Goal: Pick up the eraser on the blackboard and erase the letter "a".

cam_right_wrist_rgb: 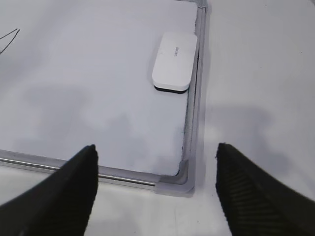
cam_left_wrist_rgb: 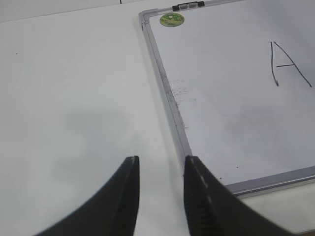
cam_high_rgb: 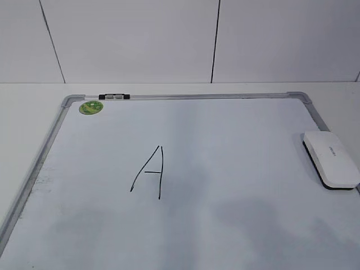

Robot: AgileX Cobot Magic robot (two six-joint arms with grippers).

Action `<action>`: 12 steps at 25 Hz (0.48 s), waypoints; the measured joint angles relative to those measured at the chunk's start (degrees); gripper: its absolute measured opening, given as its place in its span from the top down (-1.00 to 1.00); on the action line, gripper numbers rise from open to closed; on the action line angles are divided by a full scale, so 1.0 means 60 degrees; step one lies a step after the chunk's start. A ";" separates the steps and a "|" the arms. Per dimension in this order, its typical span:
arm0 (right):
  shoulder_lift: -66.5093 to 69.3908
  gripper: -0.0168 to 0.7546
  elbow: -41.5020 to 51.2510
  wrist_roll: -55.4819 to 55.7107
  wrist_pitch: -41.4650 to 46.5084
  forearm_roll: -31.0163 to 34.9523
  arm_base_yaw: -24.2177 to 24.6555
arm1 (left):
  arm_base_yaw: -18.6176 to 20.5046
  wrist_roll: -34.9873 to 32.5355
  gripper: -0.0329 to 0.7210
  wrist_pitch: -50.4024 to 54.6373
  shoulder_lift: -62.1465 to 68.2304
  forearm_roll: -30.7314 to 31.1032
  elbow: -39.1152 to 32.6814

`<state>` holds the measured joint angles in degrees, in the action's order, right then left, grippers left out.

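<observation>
I see the eraser (cam_high_rgb: 331,159) lying flat on the blackboard (cam_high_rgb: 225,185), felt base down, hard against the board's right frame near the far right corner. In my right wrist view it (cam_right_wrist_rgb: 173,61) sits ahead of the hand, just inside the frame rail. The only writing I can find is a tall capital "A" (cam_high_rgb: 149,171) drawn in thin black marker around the middle of the board (no small letter shows in any view). A round green sticker (cam_high_rgb: 91,107) sits in the far left corner, next to a small black and grey clip (cam_high_rgb: 114,97) on the top frame.

My right hand (cam_right_wrist_rgb: 155,172) hangs over the near right corner of the board, its fingers spread wide with nothing between them. My left hand (cam_left_wrist_rgb: 161,184) hangs over the white bench (cam_left_wrist_rgb: 74,98) just beside the board's left frame, fingers set narrow but apart, also empty.
</observation>
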<state>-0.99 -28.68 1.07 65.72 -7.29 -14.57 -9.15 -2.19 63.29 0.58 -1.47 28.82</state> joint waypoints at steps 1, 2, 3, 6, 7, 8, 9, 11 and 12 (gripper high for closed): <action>0.0000 -0.58 0.0000 0.0000 0.0000 0.0000 0.0042 | 0.0042 0.0000 0.28 0.0000 0.0000 0.0000 0.0000; 0.0000 -0.58 0.0000 0.0000 0.0000 0.0000 0.0110 | 0.0116 0.0000 0.28 0.0000 0.0000 0.0000 0.0000; 0.0000 -0.58 0.0000 0.0000 0.0000 0.0000 0.0167 | 0.0201 0.0000 0.28 0.0000 0.0000 0.0000 0.0000; 0.0000 -0.58 0.0000 0.0000 0.0000 -0.0015 0.0532 | 0.0500 0.0000 0.28 0.0000 0.0000 0.0000 0.0000; 0.0000 -0.58 0.0000 0.0000 0.0000 -0.0015 0.0678 | 0.0622 0.0000 0.28 0.0000 0.0000 0.0000 0.0000; 0.0000 -0.58 0.0000 0.0000 0.0000 -0.0015 0.0829 | 0.0731 0.0000 0.28 0.0000 0.0000 0.0000 0.0000; 0.0000 -0.58 0.0000 0.0000 0.0000 -0.0015 0.0962 | 0.0866 0.0000 0.28 0.0000 0.0000 0.0000 0.0000; 0.0000 -0.58 0.0000 0.0000 0.0000 -0.0015 0.1284 | 0.1120 0.0000 0.28 0.0000 0.0000 0.0000 0.0000; 0.0000 -0.58 0.0000 0.0000 0.0000 -0.0015 0.1438 | 0.1229 0.0000 0.28 0.0000 0.0000 0.0000 0.0000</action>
<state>-0.99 -28.68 1.07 65.72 -7.38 -5.94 -1.78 -2.19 63.29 0.58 -1.47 28.82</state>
